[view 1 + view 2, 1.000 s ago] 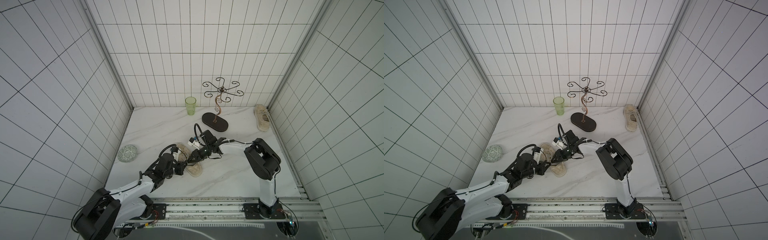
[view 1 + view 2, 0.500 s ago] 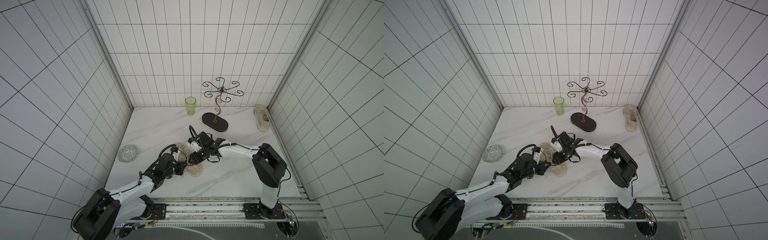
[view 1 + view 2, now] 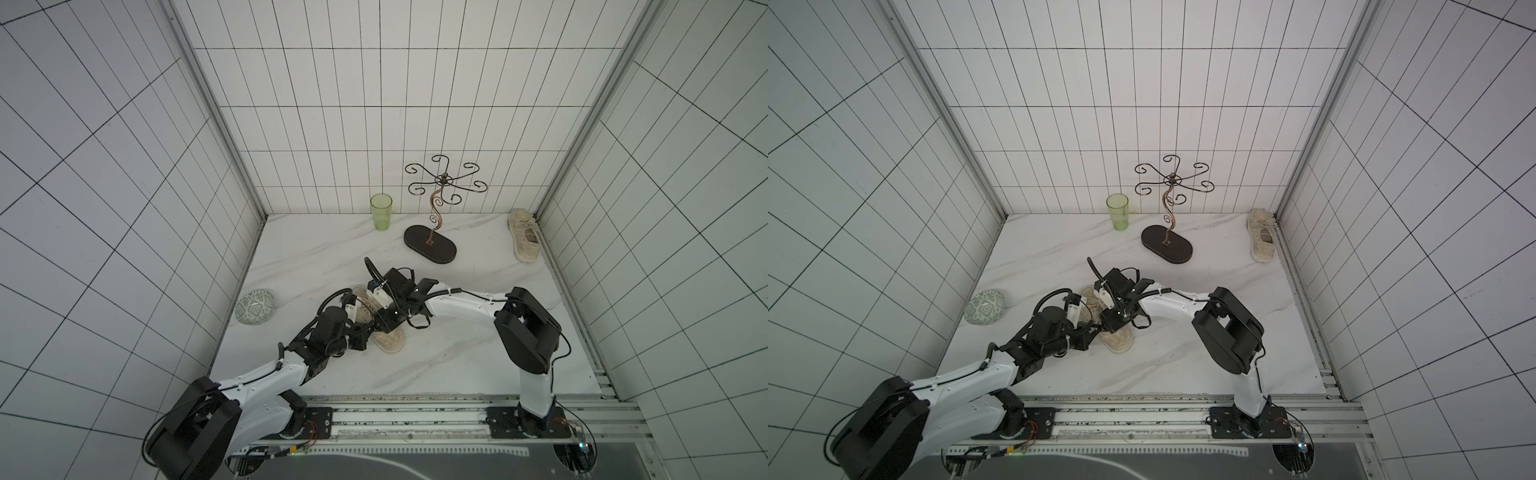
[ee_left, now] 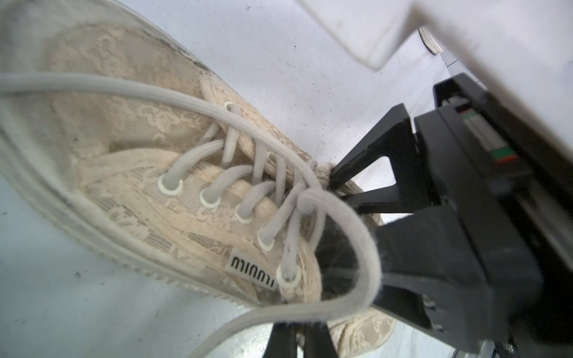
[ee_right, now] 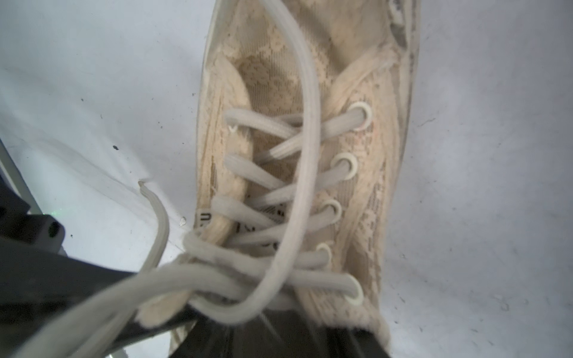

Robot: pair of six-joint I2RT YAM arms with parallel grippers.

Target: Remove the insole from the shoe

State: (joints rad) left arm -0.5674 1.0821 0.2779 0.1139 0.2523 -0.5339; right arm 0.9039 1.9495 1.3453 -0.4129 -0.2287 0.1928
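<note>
Beneath your right tool (image 3: 384, 324): shoe (image 3: 392, 341), one finger inside its mouth, jaws parted, nothing visibly held. Your left tool (image 3: 365, 338) is pinched tight on the shoe's collar.

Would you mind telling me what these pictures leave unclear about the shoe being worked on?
- Insole: hidden inside the shoe in every view, behind laces and the right gripper.
- Right gripper's fingertips: lost in the shoe's dark opening, left wrist view; any grip unseen.
- Left gripper: cut off by the left wrist picture's edge.
</note>
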